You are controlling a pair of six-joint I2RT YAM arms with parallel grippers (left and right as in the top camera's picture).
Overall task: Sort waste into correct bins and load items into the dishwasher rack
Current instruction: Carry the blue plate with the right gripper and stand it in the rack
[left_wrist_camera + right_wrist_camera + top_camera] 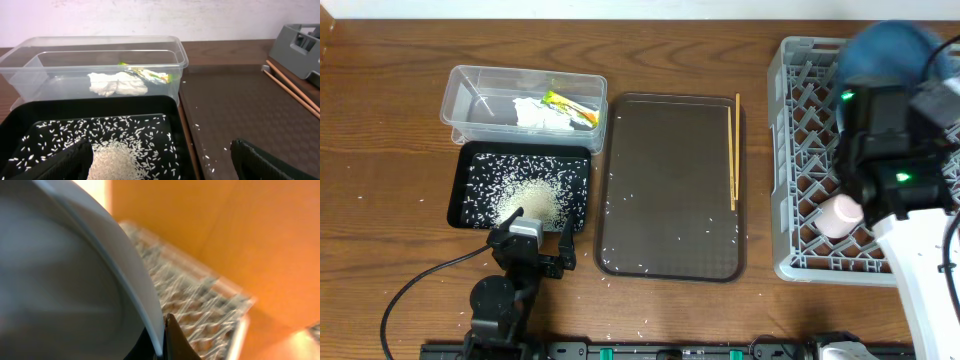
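Note:
My right gripper (164, 347) is shut on the rim of a blue dish (890, 50) (60, 270) and holds it above the far part of the grey dishwasher rack (790, 150) (200, 295). A small pink cup (840, 215) sits in the rack. My left gripper (532, 245) (160, 165) is open and empty over the near edge of the black tray (520, 148) (100, 102), which holds a pile of rice (530, 200) (115, 160). The clear tub (460, 85) (100, 42) holds the white napkin (538, 112) (117, 84) and the yellow-green wrapper (570, 103) (150, 75). The chopsticks (732, 150) (290, 85) lie on the brown tray's right side.
The brown serving tray (665, 200) (240, 110) lies between the bins and the rack, with a few stray rice grains on it. More grains are scattered on the wooden table near its front edge. The right arm hides much of the rack.

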